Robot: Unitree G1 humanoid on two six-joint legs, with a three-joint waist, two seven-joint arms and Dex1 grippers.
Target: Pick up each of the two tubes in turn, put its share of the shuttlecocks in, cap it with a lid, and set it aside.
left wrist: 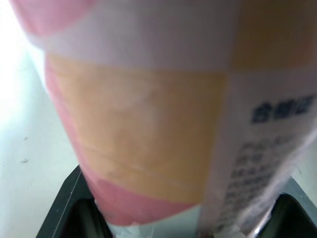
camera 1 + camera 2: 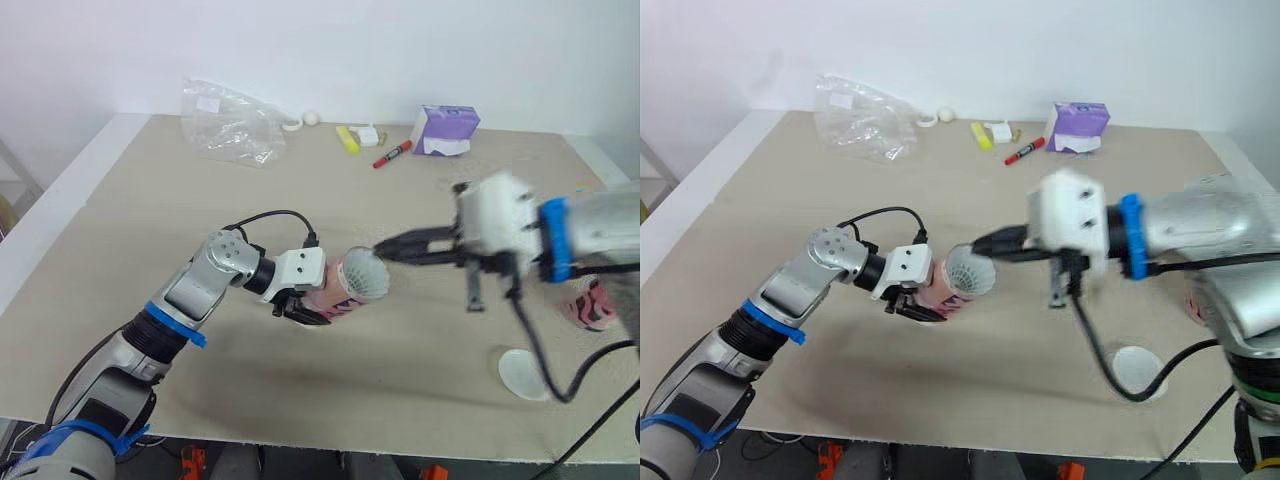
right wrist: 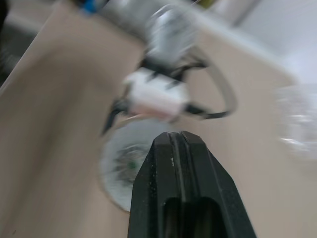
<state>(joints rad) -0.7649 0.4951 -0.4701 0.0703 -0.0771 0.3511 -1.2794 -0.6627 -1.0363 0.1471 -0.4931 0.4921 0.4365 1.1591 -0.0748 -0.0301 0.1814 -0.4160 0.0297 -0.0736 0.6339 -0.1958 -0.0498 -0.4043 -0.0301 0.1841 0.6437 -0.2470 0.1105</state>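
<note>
I see the pink tube (image 2: 338,290) held sideways over the middle of the table (image 2: 120,230), white shuttlecock feathers (image 2: 367,277) showing in its open mouth. The left gripper (image 2: 305,310) is clenched around its closed end, and the right gripper (image 2: 386,250), fingers pinched together, has its tip right at that mouth. Out by my right arm I spot the second tube (image 2: 592,306), partly hidden, with a white lid (image 2: 522,373) flat on the table near it.

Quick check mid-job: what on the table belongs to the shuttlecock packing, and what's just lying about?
Job: tube in left gripper, shuttlecock in its mouth, right gripper, second tube, white lid.
Lying about: plastic bag, red marker, yellow highlighter, purple box.
</note>
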